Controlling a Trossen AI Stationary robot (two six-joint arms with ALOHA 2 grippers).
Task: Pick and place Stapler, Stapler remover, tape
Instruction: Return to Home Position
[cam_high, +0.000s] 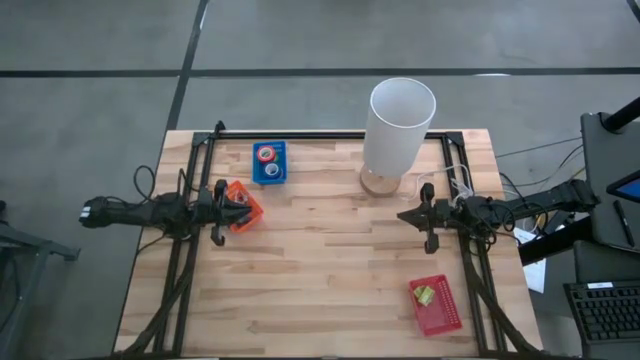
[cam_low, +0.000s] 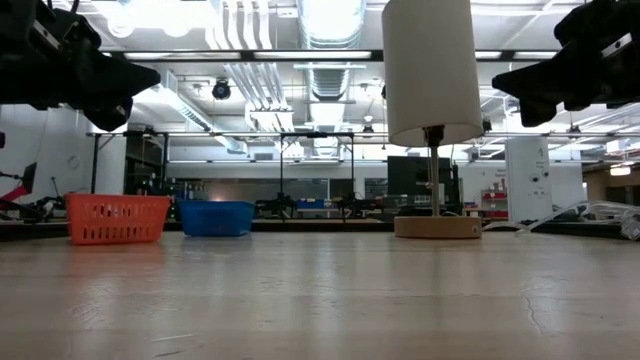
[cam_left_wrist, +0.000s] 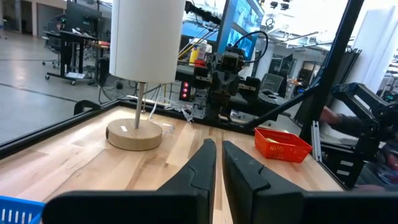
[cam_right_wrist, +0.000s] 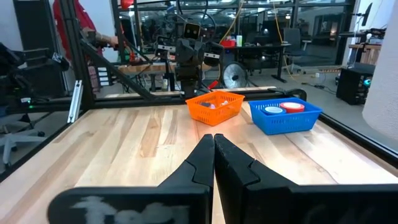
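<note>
Bright, even overhead light w/ ceiling fixtures glaring in low view; faint shadows on table.

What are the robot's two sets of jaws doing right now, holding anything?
Left gripper: jaws closed, holding nothing.
Right gripper: jaws closed, holding nothing.

Grey concrete floor ran around wooden table. White-shaded lamp stood at table's 1 o'clock. Keyboard lay off-table at 3 o'clock. Overhead hung bright ceiling lights and what looked like ducts.
</note>
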